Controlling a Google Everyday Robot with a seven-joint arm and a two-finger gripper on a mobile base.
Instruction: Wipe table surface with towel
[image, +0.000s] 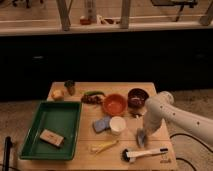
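Note:
A blue folded towel (101, 124) lies on the wooden table (155, 90), just left of a white cup (118, 124). My white arm reaches in from the right. My gripper (141, 138) points down at the table to the right of the cup, at or very near the surface. A small grey-blue patch shows at its tip; I cannot tell whether that is cloth or part of the gripper. The gripper is apart from the blue towel, with the cup between them.
A green tray (67, 109) holding a brown block (52, 138) sits at the left. An orange bowl (115, 104), a dark red bowl (137, 96), a green item (93, 93) and a dark cup (70, 87) stand at the back. A black-and-white brush (145, 154) and a yellow item (104, 146) lie at the front.

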